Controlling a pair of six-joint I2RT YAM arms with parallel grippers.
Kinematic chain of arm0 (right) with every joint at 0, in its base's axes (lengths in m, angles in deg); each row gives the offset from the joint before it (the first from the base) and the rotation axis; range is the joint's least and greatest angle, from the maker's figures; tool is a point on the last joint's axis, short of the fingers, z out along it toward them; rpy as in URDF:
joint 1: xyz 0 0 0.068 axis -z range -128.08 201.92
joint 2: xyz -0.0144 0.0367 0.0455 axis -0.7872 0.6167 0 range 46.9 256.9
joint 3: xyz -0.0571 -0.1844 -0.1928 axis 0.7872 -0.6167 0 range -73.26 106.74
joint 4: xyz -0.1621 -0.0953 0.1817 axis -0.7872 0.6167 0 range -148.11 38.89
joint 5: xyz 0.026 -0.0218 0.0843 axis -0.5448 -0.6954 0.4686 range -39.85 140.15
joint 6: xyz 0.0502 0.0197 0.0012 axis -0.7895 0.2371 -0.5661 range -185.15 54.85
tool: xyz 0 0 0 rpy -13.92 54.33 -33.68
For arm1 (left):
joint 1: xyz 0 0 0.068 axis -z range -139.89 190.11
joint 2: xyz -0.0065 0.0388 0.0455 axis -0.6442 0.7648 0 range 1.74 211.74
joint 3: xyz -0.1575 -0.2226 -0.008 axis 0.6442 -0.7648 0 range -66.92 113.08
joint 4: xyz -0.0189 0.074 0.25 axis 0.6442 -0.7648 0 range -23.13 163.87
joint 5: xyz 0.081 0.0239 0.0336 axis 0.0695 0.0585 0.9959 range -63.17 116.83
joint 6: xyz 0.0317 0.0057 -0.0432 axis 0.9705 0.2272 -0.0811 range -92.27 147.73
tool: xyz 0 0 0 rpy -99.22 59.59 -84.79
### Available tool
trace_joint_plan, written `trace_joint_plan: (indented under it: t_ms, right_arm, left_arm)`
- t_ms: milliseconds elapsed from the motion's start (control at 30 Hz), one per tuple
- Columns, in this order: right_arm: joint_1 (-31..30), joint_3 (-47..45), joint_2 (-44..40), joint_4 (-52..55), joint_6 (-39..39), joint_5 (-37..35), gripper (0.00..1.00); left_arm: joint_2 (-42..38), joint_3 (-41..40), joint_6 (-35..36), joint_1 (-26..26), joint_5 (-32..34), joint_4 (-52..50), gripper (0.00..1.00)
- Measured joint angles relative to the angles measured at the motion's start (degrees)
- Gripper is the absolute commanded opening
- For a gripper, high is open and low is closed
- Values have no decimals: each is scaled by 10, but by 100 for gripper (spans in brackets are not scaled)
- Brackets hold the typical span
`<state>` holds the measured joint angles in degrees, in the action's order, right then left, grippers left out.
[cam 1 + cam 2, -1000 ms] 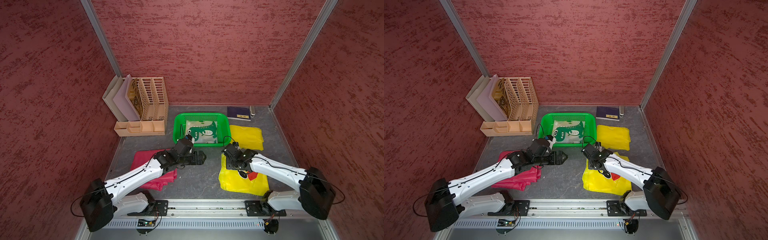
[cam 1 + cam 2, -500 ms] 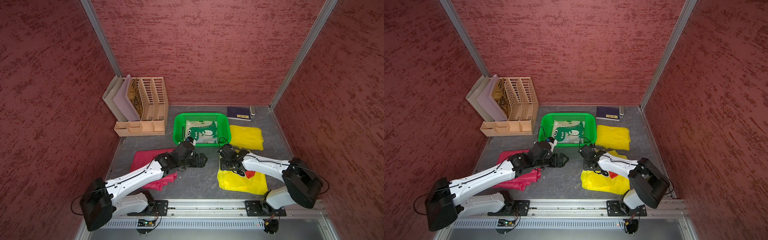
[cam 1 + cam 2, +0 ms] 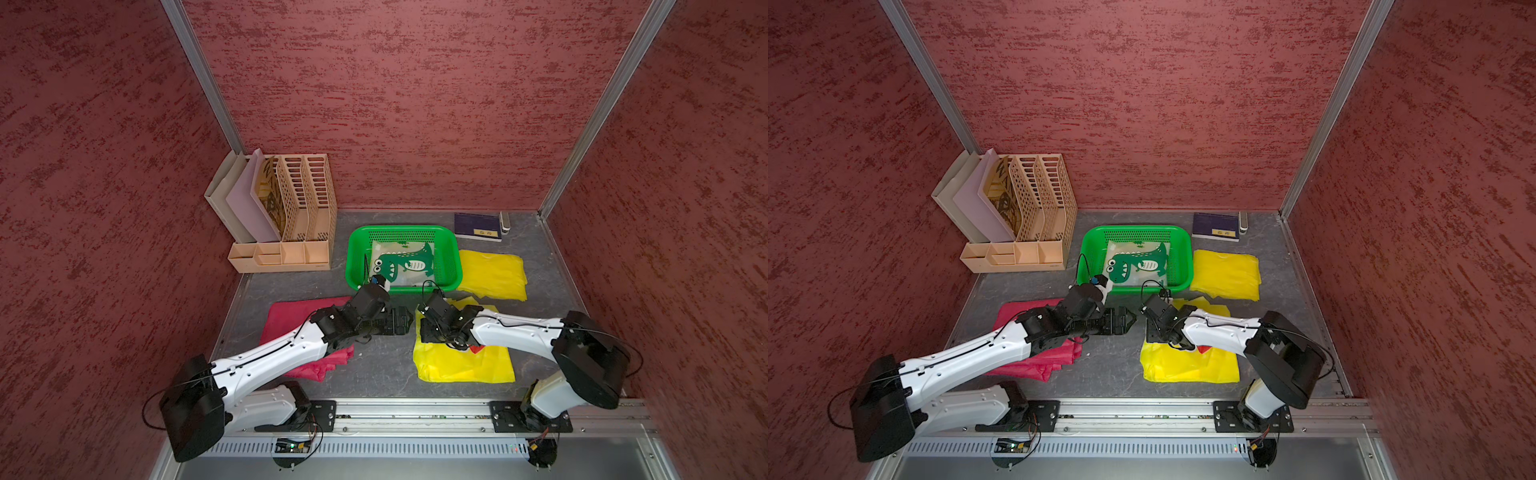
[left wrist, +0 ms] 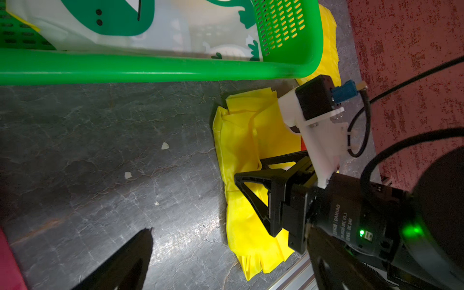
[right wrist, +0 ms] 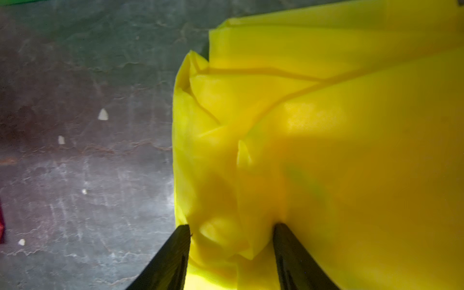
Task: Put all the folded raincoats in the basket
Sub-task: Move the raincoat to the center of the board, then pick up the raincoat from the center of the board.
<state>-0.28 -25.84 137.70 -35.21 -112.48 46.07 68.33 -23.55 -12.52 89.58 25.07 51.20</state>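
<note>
The green basket [image 3: 403, 228] [image 3: 1138, 228] [image 4: 150, 70] stands at the back middle, with a dinosaur-print raincoat [image 3: 403, 262] lying in it. A folded yellow raincoat [image 3: 461, 365] [image 3: 1187, 365] [image 4: 241, 150] [image 5: 326, 125] lies flat in front of the basket, to the right. My right gripper [image 3: 426, 328] [image 3: 1152, 328] [image 4: 248, 168] [image 5: 231, 228] points down on its left edge, jaws partly open astride a bunched fold. My left gripper [image 3: 401, 320] [image 3: 1125, 320] [image 4: 229, 228] hovers wide open just left of that edge, holding nothing.
A second folded yellow raincoat [image 3: 492, 270] lies right of the basket. A red raincoat [image 3: 291, 320] lies under my left arm. A beige file organizer [image 3: 299, 199] stands at the back left and a dark book [image 3: 477, 226] at the back right. A metal rail [image 3: 395, 411] runs along the front.
My right gripper has moved left onto the left edge of the near yellow raincoat, and its elbow has dropped back. The left gripper has hardly moved.
</note>
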Motion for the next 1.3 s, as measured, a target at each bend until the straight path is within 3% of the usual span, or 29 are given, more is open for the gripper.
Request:
trace_joint_plan:
  t_ms: [267, 433, 767, 933, 1300]
  right_arm:
    - [-36, 45, 46, -36, -40, 31, 58]
    - [-48, 55, 47, -28, -50, 43, 61]
    - [-43, 84, -113, 105, -17, 13, 69]
    - [7, 92, -178, 171, 31, -7, 69]
    - [174, -34, -255, 228, 102, -7, 72]
  left_arm:
    - [-14, -33, -7, 6, 8, -2, 100]
    - [-65, -68, -26, 8, 13, -2, 100]
    - [-121, -92, -48, 3, 17, -16, 100]
    - [-72, -93, -54, 12, -18, 3, 100]
    - [63, -88, -88, 71, -62, 61, 100]
